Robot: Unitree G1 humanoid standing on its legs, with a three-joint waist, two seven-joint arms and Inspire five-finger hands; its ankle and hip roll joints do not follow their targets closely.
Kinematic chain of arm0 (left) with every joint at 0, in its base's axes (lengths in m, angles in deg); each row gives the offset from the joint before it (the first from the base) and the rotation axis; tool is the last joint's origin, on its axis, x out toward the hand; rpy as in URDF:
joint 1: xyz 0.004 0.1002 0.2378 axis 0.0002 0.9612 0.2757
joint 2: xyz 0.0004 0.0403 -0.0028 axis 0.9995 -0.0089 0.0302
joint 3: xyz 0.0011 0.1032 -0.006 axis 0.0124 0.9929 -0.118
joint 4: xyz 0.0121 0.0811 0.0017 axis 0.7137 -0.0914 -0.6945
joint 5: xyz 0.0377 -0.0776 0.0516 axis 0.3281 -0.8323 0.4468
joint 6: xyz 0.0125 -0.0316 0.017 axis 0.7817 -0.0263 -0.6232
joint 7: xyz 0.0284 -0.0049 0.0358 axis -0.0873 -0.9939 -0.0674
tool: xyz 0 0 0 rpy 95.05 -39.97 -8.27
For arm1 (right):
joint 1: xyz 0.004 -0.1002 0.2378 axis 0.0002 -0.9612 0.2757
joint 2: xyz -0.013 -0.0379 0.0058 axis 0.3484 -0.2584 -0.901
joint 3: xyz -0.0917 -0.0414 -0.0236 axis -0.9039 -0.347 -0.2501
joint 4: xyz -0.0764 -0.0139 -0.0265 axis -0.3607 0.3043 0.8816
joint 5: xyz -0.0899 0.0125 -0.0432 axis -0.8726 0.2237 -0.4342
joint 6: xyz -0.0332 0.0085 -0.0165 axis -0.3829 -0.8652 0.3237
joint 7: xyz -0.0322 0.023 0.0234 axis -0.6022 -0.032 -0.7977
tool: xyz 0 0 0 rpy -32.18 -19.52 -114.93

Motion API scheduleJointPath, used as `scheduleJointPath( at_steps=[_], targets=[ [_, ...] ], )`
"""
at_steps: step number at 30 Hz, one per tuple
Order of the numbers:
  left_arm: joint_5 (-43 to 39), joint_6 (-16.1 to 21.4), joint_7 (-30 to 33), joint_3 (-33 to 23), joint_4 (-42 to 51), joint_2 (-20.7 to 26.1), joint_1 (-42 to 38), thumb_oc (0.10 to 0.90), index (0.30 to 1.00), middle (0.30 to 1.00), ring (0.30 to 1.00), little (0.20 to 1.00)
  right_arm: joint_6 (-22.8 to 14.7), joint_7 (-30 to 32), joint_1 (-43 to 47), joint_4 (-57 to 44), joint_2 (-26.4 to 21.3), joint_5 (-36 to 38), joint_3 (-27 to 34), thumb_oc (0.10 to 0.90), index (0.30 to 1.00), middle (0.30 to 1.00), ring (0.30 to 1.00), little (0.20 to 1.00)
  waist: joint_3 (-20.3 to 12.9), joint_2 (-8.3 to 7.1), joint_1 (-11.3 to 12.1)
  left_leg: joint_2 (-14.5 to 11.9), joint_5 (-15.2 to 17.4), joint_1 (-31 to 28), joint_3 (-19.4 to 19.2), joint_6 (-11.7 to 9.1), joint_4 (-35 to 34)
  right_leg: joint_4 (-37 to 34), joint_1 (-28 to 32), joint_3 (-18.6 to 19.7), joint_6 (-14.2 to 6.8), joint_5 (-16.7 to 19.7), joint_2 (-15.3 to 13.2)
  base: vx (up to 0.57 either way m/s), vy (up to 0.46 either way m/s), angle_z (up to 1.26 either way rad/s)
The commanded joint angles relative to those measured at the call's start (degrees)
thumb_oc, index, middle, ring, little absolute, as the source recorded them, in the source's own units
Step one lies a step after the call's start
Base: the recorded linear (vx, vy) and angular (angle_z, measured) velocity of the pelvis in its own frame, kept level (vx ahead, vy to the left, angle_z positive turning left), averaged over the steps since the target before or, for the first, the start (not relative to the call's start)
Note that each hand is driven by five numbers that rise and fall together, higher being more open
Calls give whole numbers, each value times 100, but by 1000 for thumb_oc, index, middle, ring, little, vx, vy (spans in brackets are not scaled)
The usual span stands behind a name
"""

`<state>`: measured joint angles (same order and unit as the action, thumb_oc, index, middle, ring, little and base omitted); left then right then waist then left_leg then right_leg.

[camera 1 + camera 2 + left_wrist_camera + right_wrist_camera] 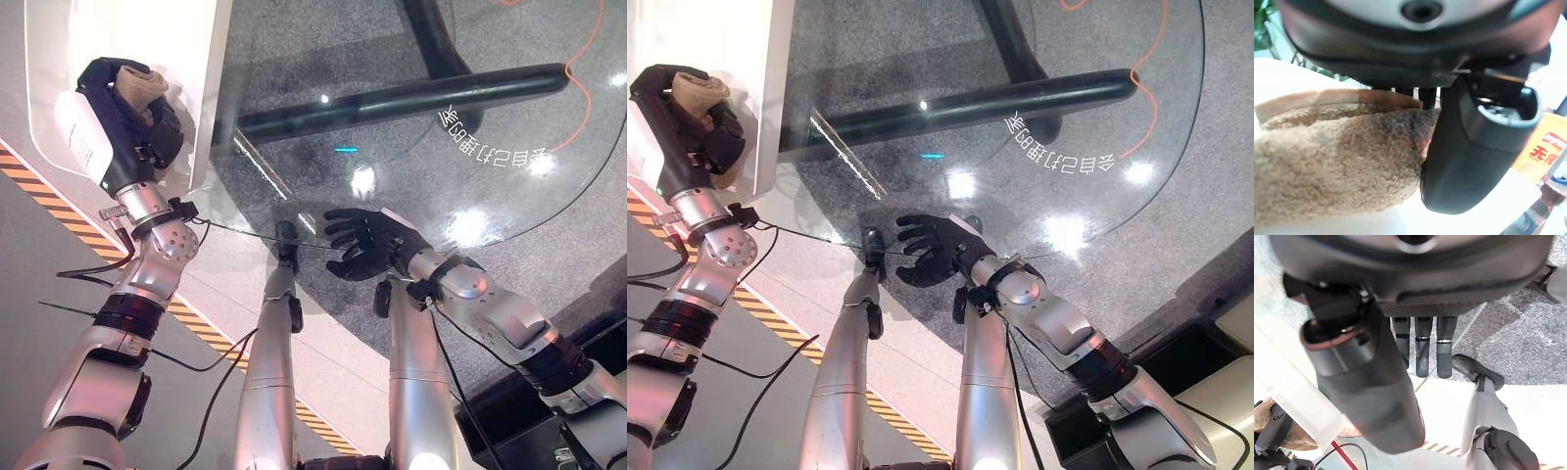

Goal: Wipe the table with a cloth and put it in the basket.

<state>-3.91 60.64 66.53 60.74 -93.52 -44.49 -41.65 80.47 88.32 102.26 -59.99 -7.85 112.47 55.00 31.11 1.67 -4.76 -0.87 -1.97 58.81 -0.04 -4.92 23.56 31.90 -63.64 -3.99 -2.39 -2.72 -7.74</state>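
A tan fluffy cloth (143, 86) is bunched in my left hand (122, 137), whose fingers curl round it over the white tabletop (127, 29) at the upper left. Up close, the left wrist view has the cloth (1337, 161) pressed under the dark thumb (1474, 147). My right hand (367, 245) hovers open at the near edge of the round glass tabletop (470, 166), palm showing and holding nothing. Its fingers (1422, 350) are straight in the right wrist view, which also catches the cloth (1268, 423) at a lower corner.
A black table base bar (411, 93) lies under the glass. An orange cable (588, 88) runs over the grey carpet at the upper right. Yellow-and-black floor tape (29, 176) crosses below the table. A packet with an orange label (1547, 156) stands near the cloth.
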Motion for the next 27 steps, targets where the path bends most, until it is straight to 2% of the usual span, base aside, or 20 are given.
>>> scheduleJointPath(
  at_steps=[1, 2, 3, 4, 5, 7, 8, 9, 10, 11, 12, 14, 15, 16, 17, 20, 21, 23, 24, 27],
  targets=[
    [-296, 306, -57, -487, 54, 256, -251, 100, 300, 300, 300, 200, 129, 59, -332, 244, 100, 108, -409, 800, 900, 900, 900, 900, -131, -62, 48, 428, 264, 269, -724, 279, 299, -658, 80, 72, -118, 307, 603, 0, 0, 0],
    [-352, 282, -139, -442, -1, 250, -291, 100, 300, 300, 300, 200, 127, 77, -319, 274, 123, 120, -423, 800, 900, 900, 900, 900, -131, -71, 53, 427, 296, 252, -712, 268, 315, -636, 103, 65, -121, 268, 608, 0, 0, 0],
    [-434, 239, -232, -432, -34, 260, -419, 100, 300, 300, 300, 200, 122, 93, -213, 291, 127, 117, -398, 800, 900, 900, 900, 900, -131, -81, 41, 433, 112, 445, -758, 300, 264, -709, -70, 39, -92, 441, 591, 0, 0, 0],
    [-563, 183, -337, -352, -144, 226, -439, 100, 300, 300, 300, 200, 105, 105, -221, 355, 168, 124, -433, 800, 900, 900, 900, 900, -131, -91, 42, 444, 229, 339, -704, 271, 302, -652, 33, 52, -116, 321, 616, -62, -13, 0],
    [-757, 94, -461, -340, -196, 230, -569, 100, 300, 300, 300, 200, 90, 106, -113, 403, 179, 112, -412, 800, 900, 900, 900, 900, -131, -102, 27, 458, 83, 506, -743, 301, 267, -700, -125, 38, -92, 459, 610, 0, 0, 0],
    [-1168, 71, -653, -245, -384, 161, -598, 114, 312, 312, 312, 214, 72, 139, -107, 487, 225, 151, -455, 800, 900, 900, 900, 900, -131, -123, 24, 465, 264, 361, -686, 265, 331, -628, 8, 57, -126, 297, 635, 0, 0, 0],
    [-1309, 107, -696, -258, -445, 154, -726, 232, 413, 413, 413, 332, 48, 173, 19, 522, 227, 159, -442, 800, 900, 900, 900, 900, -131, -138, 7, 471, 85, 567, -737, 301, 291, -700, -181, 39, -100, 477, 614, -8, -34, -1],
    [-1500, 162, -751, -232, -532, 96, -709, 355, 519, 519, 519, 455, 11, 190, 2, 598, 259, 185, -475, 800, 900, 900, 900, 900, -131, -153, 6, 473, 222, 451, -689, 271, 343, -646, -72, 60, -127, 353, 632, -6, -33, 0],
    [-1570, 178, -808, -223, -570, 72, -710, 388, 547, 547, 547, 488, -10, 204, 5, 641, 286, 193, -489, 800, 900, 900, 900, 900, -131, -160, 5, 473, 264, 415, -680, 265, 354, -632, -39, 59, -132, 315, 637, 0, 0, 0],
    [-1611, 195, -870, -222, -629, 69, -843, 443, 594, 594, 594, 543, -38, 208, 126, 701, 305, 182, -465, 800, 900, 900, 900, 900, -131, -167, -13, 479, 75, 611, -732, 292, 299, -709, -220, 42, -101, 494, 622, 0, 0, 0],
    [-1627, 195, -916, -185, -678, 41, -800, 542, 679, 679, 679, 642, -50, 210, 79, 736, 331, 191, -489, 800, 900, 900, 900, 900, -131, -168, -7, 480, 203, 484, -686, 256, 341, -663, -89, 62, -125, 368, 638, -53, -12, 0],
    [-1680, 226, -1017, -173, -745, 44, -899, 729, 839, 839, 839, 829, -60, 212, 169, 747, 309, 203, -471, 800, 900, 900, 900, 900, -131, -173, -26, 483, 54, 632, -736, 275, 296, -731, -219, 45, -96, 504, 622, 0, 0, 0],
    [-1686, 215, -1051, -133, -780, 19, -832, 729, 839, 839, 839, 829, -65, 201, 86, 764, 328, 201, -506, 800, 900, 900, 900, 900, -131, -171, -21, 478, 229, 455, -685, 235, 349, -662, -49, 66, -124, 333, 643, 0, 0, 0],
    [-1669, 204, -1075, -131, -788, 36, -945, 800, 900, 900, 900, 900, -113, 163, 148, 782, 316, 154, -467, 800, 900, 900, 900, 900, -131, -177, -43, 485, 52, 639, -736, 273, 296, -734, -235, 63, -100, 516, 622, 42, 9, 3],
    [-1689, 217, -1094, -109, -809, 24, -884, 800, 900, 900, 900, 900, -128, 144, 67, 790, 326, 144, -478, 800, 900, 900, 900, 900, -131, -177, -39, 487, 187, 496, -688, 248, 332, -692, -102, 84, -126, 394, 638, -34, -7, 3],
    [-1745, 231, -1074, -110, -803, 59, -980, 800, 900, 900, 900, 900, -162, 135, 84, 752, 323, 84, -415, 800, 900, 900, 900, 900, -131, -195, -54, 509, 47, 577, -731, 288, 261, -820, -165, 76, -111, 541, 628, -2, -16, 0],
    [-1754, 236, -1074, -85, -820, 36, -900, 800, 900, 900, 900, 900, -163, 147, 4, 762, 347, 91, -446, 800, 900, 900, 900, 900, -131, -193, -40, 504, 221, 389, -677, 254, 307, -758, 16, 88, -138, 370, 648, 0, 0, 0],
    [-1714, 240, -1026, -111, -806, 50, -984, 800, 900, 900, 900, 900, -160, 193, 89, 727, 333, 94, -419, 800, 900, 900, 900, 900, -131, -192, -51, 501, 42, 537, -729, 281, 244, -827, -114, 57, -105, 525, 622, 0, 0, 0],
    [-1695, 220, -1014, -97, -811, 26, -912, 800, 900, 900, 900, 900, -153, 190, 10, 725, 357, 76, -434, 800, 900, 900, 900, 900, -131, -186, -44, 502, 178, 397, -681, 251, 289, -776, 22, 73, -128, 395, 634, -51, -12, 0],
    [-1543, 136, -990, -138, -751, 35, -895, 800, 900, 900, 900, 900, -147, 178, -16, 646, 371, -4, -388, 800, 900, 900, 900, 900, -131, -170, -48, 504, 50, 475, -727, 284, 241, -844, -56, 59, -109, 527, 601, -11, -8, 0]
  ],
)
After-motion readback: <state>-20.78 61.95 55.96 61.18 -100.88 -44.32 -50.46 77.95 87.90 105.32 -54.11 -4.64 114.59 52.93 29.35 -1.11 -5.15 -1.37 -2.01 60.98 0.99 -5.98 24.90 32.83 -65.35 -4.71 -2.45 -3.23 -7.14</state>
